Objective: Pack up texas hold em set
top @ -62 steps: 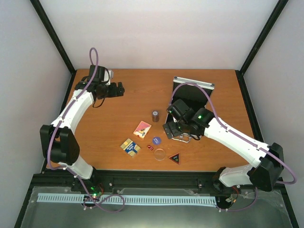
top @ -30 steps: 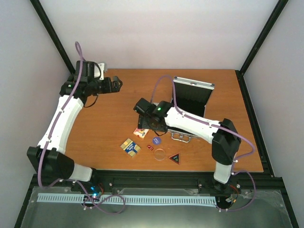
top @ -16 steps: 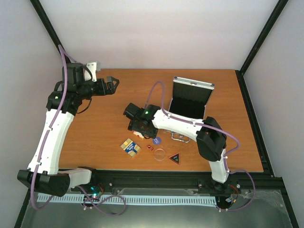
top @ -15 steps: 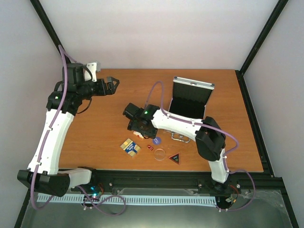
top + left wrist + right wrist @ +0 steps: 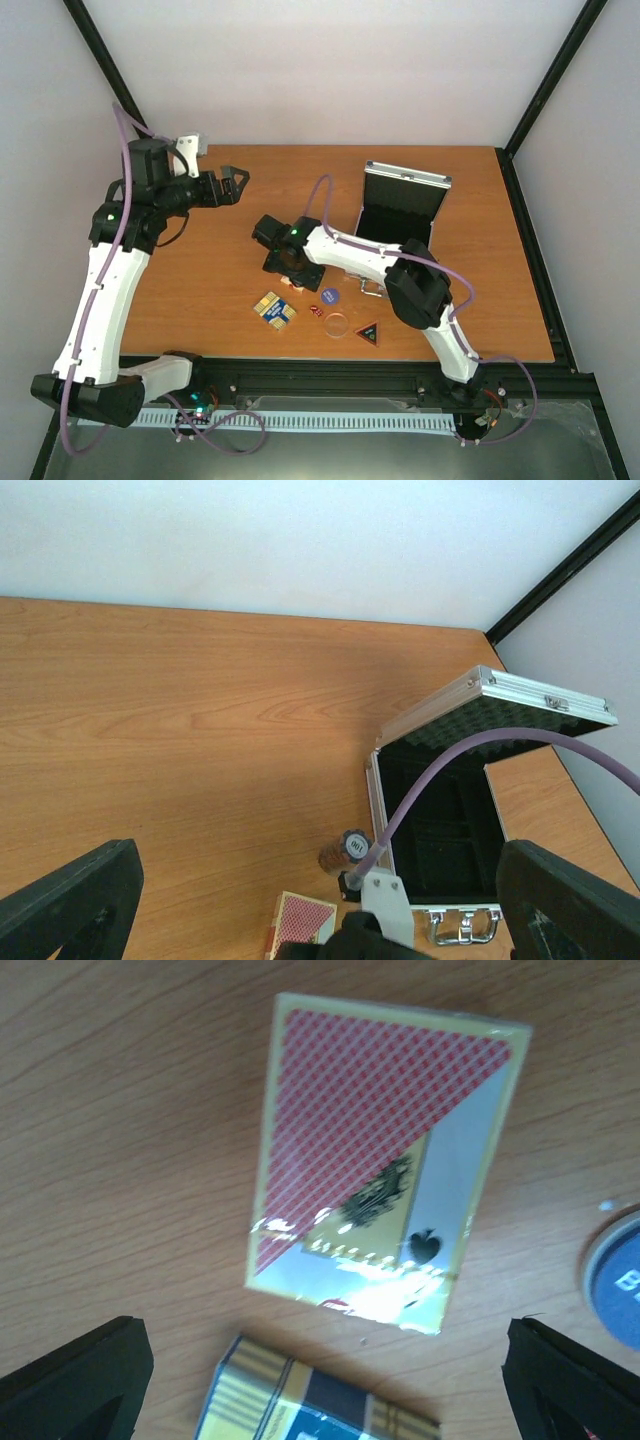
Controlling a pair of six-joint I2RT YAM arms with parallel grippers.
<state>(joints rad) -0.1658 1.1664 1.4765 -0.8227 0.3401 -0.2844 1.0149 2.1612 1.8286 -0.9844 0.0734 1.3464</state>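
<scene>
The right tool (image 5: 289,266) is held low over the red card deck (image 5: 385,1160), its fingers (image 5: 80,1380) spread wide apart with nothing gripped. The deck is laid flat on the wooden surface (image 5: 215,265), the blue-gold deck (image 5: 274,309) and blue chip (image 5: 330,295) just beside it. The silver case (image 5: 405,205) is seen open behind. The left tool (image 5: 237,180) is poised at the far left, likewise spread wide.

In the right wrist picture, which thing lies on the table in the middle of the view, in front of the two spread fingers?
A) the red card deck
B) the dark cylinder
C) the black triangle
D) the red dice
A: the red card deck fills the middle of that view, flat on the table, with the open fingers in the two lower corners.
</scene>
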